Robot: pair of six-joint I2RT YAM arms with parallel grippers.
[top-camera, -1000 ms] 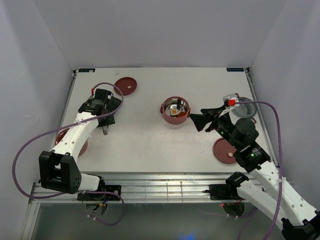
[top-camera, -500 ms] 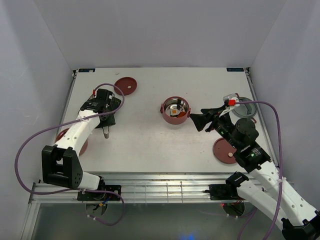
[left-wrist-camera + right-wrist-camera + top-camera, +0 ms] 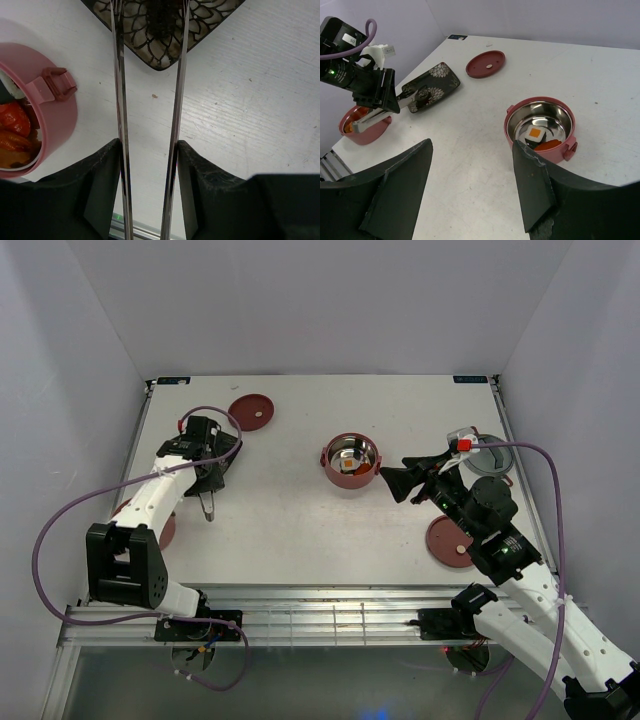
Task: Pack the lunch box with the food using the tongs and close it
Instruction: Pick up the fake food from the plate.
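Silver tongs (image 3: 120,100) are sitting clamped in the left gripper (image 3: 149,150), each thin arm lying against the inside of a black finger (image 3: 100,185). The two arms are running forward side by side, apart, out over a corner of the dark floral plate (image 3: 145,42). Their tips are reaching the very top edge of the wrist view, so whether they are touching the plate cannot be told.

Just left of the tongs, the left tier (image 3: 50,120) of the lunch box is standing on the white table (image 3: 250,110). It is sitting near the plate but apart from it, its small handle (image 3: 55,82) pointing toward the tongs. Orange-red food (image 3: 12,117) is lying inside it. From above, the left arm is hiding part of this tier, which is sitting close to the table's left edge.

The middle tier (image 3: 350,460) is standing open near the table's centre, well apart from the plate. Its steel inside is holding a white roll (image 3: 536,133) with an orange centre and an orange-red piece (image 3: 551,144) beside it. The right gripper (image 3: 471,145) is hovering just right of this tier, its jaws standing wide apart and gripping nothing.

The far lid (image 3: 251,411) is lying flat behind the plate, and the near lid (image 3: 449,541) is lying flat at the near right, beside the right arm. A grey disc (image 3: 490,457) is lying by the right edge.
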